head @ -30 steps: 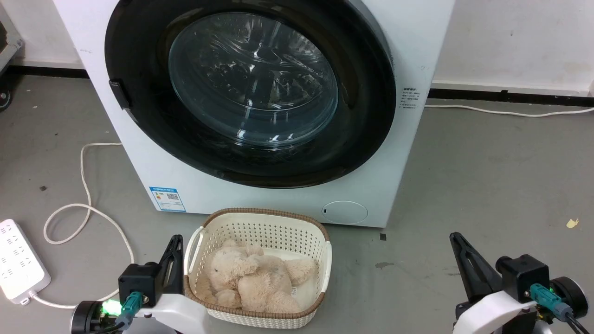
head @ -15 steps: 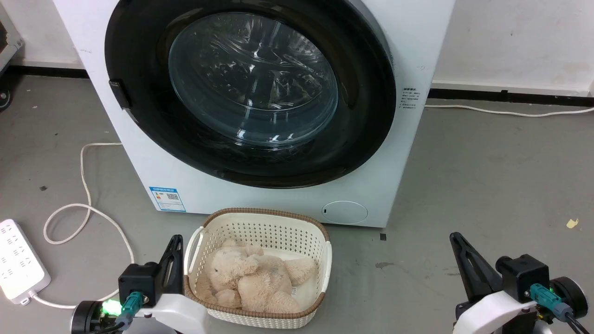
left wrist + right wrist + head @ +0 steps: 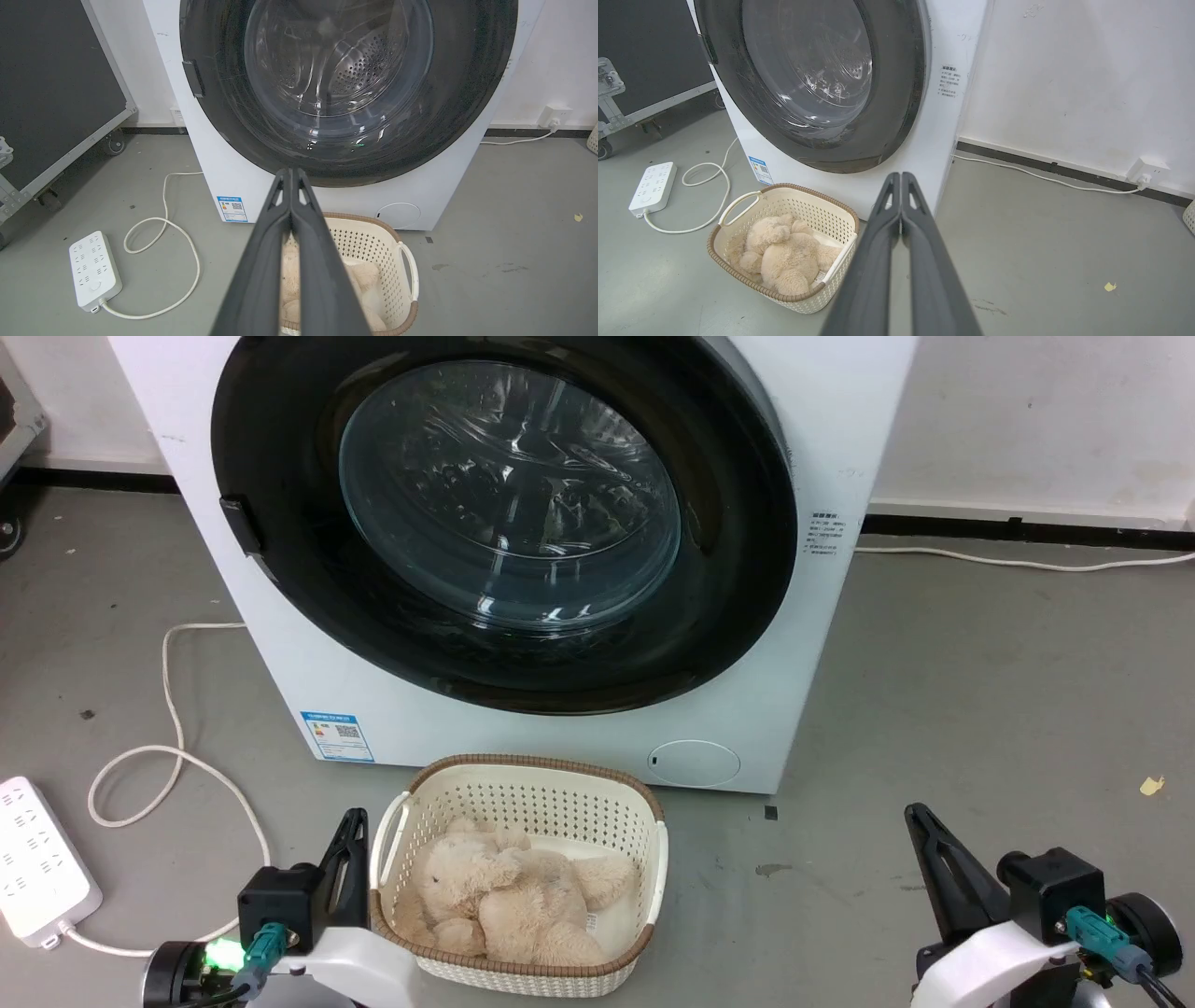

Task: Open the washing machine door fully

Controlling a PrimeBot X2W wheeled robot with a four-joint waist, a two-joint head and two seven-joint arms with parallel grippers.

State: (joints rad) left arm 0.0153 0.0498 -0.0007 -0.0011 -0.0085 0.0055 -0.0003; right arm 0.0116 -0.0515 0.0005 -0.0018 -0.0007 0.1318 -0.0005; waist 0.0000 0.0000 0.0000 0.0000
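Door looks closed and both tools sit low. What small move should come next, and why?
Probably raise the left tool toward the handle tab on the washing machine door. The door sits closed, the tab is on its left edge, and that tool hangs shut beside the basket, nearer it.

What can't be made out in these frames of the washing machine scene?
- Head view: the washing machine door has its top cut off by the upper edge.
- Head view: glare on its glass bowl blurs what lies inside.
- Head view: the print on the blue label is too small to read.
- Left wrist view: the shut left gripper covers much of the basket and the plush bear.
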